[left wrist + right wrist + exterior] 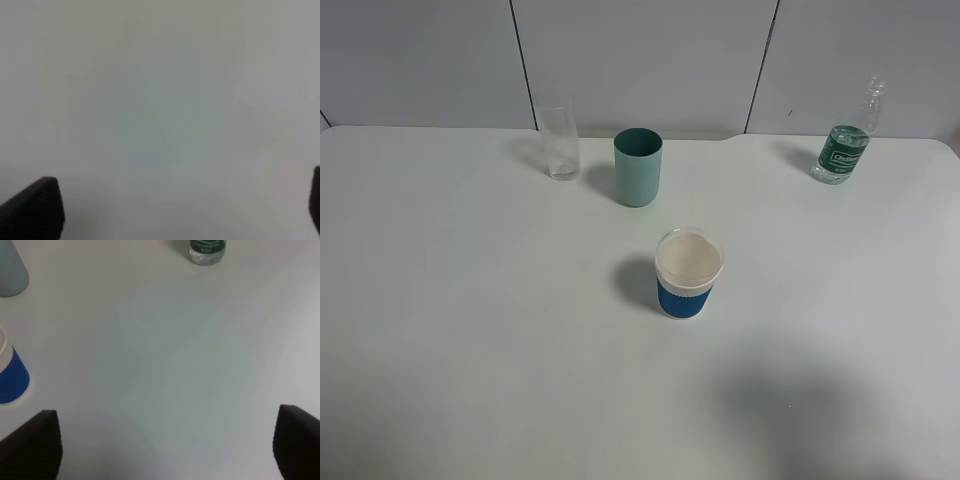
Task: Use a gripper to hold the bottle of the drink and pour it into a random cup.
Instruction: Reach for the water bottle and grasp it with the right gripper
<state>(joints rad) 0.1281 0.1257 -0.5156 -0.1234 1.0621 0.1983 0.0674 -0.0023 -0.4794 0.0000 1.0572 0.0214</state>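
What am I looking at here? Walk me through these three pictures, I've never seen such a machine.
It is a two-armed robot at a white table. One camera looks down from high up; the other two ride on the arms' wrists. The dark tips at the picture corners are each pincer's fingers: left pincer, right pincer. Both are open and hold nothing. On the table stand a small green-labelled drink bottle, a white cup with a blue band, a teal tumbler and a clear glass. The right wrist view shows the bottle and cup too.
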